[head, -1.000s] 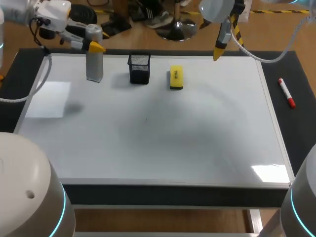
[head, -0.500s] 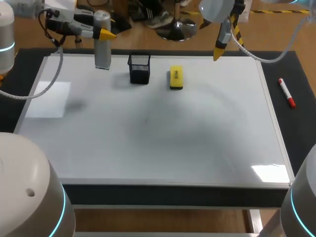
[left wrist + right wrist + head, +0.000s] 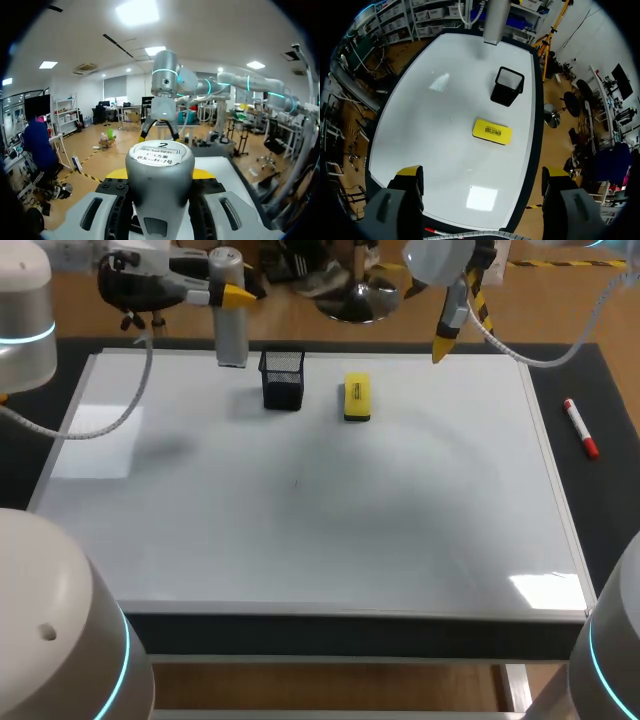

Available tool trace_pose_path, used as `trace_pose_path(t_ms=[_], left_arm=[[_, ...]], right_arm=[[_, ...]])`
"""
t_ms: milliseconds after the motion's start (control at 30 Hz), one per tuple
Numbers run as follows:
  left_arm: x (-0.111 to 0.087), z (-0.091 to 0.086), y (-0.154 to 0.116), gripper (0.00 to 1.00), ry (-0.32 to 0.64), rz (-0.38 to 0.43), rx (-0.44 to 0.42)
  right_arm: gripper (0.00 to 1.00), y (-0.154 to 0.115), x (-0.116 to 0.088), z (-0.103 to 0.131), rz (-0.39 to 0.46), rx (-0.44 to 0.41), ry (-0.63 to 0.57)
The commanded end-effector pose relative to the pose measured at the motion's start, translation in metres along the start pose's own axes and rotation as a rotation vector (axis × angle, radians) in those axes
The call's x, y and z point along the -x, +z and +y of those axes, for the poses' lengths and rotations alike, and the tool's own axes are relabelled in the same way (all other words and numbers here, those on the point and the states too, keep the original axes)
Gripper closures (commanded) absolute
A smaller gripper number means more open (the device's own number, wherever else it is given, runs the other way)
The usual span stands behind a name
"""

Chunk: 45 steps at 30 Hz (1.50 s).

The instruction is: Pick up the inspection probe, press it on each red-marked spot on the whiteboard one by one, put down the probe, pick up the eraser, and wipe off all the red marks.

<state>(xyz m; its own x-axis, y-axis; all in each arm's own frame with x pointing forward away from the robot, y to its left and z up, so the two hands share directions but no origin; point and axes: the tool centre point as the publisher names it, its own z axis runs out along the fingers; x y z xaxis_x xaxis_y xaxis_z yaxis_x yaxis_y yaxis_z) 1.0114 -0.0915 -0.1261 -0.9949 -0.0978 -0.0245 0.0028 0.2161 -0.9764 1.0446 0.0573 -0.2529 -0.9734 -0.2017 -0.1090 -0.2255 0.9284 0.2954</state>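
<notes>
My left end effector (image 3: 230, 297) is clamped on the inspection probe (image 3: 231, 330), a grey cylinder held upright with a yellow fingertip on either side of it. In the left wrist view the probe's capped top fills the space between the fingers. It hangs over the far edge of the whiteboard (image 3: 300, 530), just left of the black mesh cup (image 3: 283, 378). Its lower end is clear of the board.

My right end effector (image 3: 481, 172) hovers over the far right part of the board with its fingers spread wide and nothing between them.

The yellow eraser (image 3: 356, 398) lies flat on the board just to the right of the cup and apart from it. A red marker (image 3: 580, 428) lies on the dark table (image 3: 605, 510) past the board's right edge.
</notes>
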Motion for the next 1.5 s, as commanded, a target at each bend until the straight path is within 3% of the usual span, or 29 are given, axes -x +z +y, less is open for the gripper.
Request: trace_pose_path(t_ms=[33,367,800,1200,1500], left_arm=[[0.011,0.001,0.006,1.0,0.006,0.048,-0.019],[0.015,-0.003,0.023,1.0,0.017,0.089,-0.056],[0.025,0.004,0.053,1.0,0.023,0.145,-0.089],[0.036,0.017,0.069,1.0,0.031,0.149,-0.087],[0.048,0.025,0.074,1.0,0.017,0.104,-0.085]], right_arm=[[0.0,-0.001,0.001,0.0,0.004,-0.004,0.0],[0.0,-0.001,0.001,0.0,0.004,-0.004,0.0],[0.0,-0.001,0.001,0.0,0.004,-0.004,0.0],[0.0,-0.001,0.001,0.0,0.004,-0.004,0.0],[0.0,-0.001,0.001,0.0,0.004,-0.004,0.0]])
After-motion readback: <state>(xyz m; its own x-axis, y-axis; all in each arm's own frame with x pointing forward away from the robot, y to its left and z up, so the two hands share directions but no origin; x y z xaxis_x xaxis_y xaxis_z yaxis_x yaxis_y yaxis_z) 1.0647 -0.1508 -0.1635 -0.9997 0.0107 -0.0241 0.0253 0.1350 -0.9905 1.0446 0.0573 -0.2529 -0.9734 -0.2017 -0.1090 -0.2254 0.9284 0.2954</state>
